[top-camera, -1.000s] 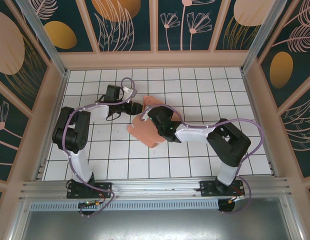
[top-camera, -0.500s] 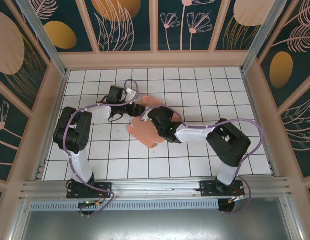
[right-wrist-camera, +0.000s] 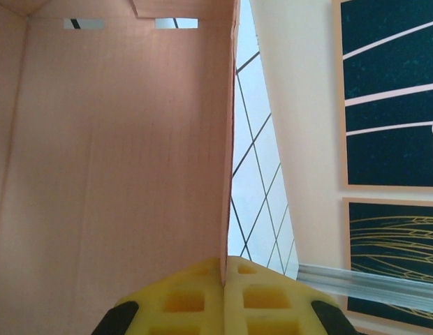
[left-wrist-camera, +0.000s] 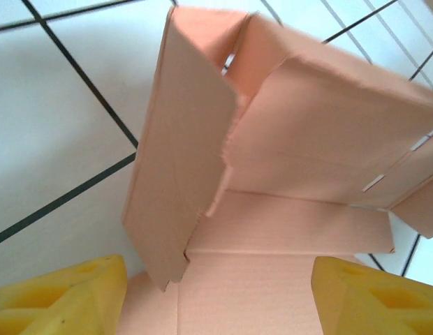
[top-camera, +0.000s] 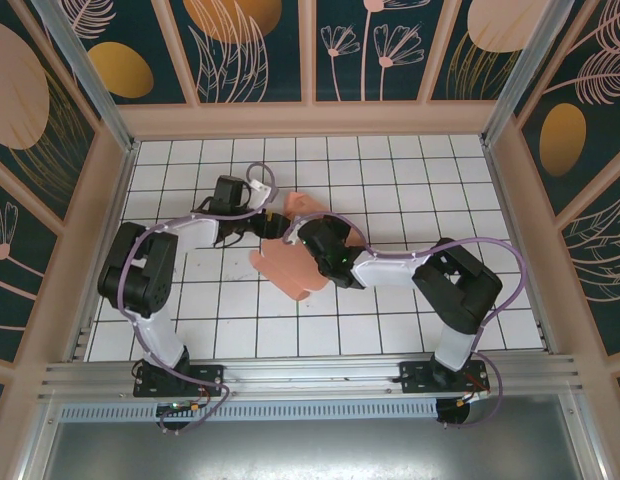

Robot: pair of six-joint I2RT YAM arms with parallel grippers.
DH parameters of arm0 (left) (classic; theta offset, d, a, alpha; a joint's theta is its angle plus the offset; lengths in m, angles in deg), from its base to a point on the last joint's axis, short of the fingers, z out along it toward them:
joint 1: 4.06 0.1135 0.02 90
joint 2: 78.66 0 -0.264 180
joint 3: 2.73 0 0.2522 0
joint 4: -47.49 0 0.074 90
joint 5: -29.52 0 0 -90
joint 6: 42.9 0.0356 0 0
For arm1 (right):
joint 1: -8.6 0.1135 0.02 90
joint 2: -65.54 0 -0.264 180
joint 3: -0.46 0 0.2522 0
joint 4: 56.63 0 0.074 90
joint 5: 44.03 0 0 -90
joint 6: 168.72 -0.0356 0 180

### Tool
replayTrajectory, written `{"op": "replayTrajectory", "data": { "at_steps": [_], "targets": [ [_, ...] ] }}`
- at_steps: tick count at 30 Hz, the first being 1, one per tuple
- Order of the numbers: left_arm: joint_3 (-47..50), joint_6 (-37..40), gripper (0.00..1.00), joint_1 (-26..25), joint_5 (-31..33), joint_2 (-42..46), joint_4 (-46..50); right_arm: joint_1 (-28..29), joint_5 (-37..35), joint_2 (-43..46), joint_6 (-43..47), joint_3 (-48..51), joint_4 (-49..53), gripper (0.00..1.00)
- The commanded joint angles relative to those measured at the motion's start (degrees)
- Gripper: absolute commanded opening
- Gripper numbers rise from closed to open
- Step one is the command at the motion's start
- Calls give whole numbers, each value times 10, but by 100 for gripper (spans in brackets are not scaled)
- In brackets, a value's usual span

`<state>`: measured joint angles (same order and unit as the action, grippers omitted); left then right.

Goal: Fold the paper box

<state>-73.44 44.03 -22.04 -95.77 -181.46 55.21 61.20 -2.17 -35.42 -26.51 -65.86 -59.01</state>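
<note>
1. in the top view we see the paper box [top-camera: 286, 268] just left of the middle of the frame. it lies on the white tiled table [top-camera: 410, 180] as a salmon-pink, partly folded piece.
2. both arms meet over it. the left gripper [top-camera: 274, 226] comes in from the upper left and the right gripper [top-camera: 302, 236] from the right, so the two sit close together at the box's upper edge.
3. in the left wrist view the paper box [left-wrist-camera: 321, 139] takes up most of the frame. one narrow flap stands up on the left, a wider panel with two small slots leans across the upper right, and a flat panel lies along the bottom.
4. the left gripper [left-wrist-camera: 216, 296] has its jaws spread wide. its yellow fingers [left-wrist-camera: 70, 296] sit in the lower left and lower right corners, with the card's flat panel between them, and we see nothing pinched.
5. in the right wrist view the right gripper [right-wrist-camera: 223, 283] is clamped on the box. its two yellow pads at the bottom centre press together on the lower edge of an upright card wall.
6. that wall of the paper box [right-wrist-camera: 112, 153] covers the left half of the frame, with two slots near the top edge.
7. to the right of the wall we see table tiles [right-wrist-camera: 255, 181], the dark patterned wall panels [right-wrist-camera: 391, 91] and a metal rail [right-wrist-camera: 363, 283] at the lower right.
</note>
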Motion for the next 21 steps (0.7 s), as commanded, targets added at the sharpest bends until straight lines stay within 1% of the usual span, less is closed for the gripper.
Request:
{"op": "replayTrajectory", "data": {
  "at_steps": [1,2,6,9,11,14,19,21],
  "targets": [
    [9,-12,73,21,-5,62,-57,0,-4,23,-14,14,-4,0],
    [24,-22,73,29,-13,71,-68,0,-4,24,-14,16,-5,0],
    [15,-41,72,55,-9,71,-78,-1,-4,30,-11,23,-12,0],
    [-25,-28,67,57,23,31,-53,-2,-2,35,-9,26,-15,0],
    [-55,-14,61,57,26,-8,-26,-2,0,37,-7,29,-18,0],
    [-101,8,53,56,9,-57,0,-3,3,42,-6,32,-17,0],
    [-153,63,54,37,-19,-100,39,-5,9,49,-4,34,-12,0],
    [-165,73,54,28,-43,-107,51,-7,9,51,-2,34,-10,0]
  ]
}}
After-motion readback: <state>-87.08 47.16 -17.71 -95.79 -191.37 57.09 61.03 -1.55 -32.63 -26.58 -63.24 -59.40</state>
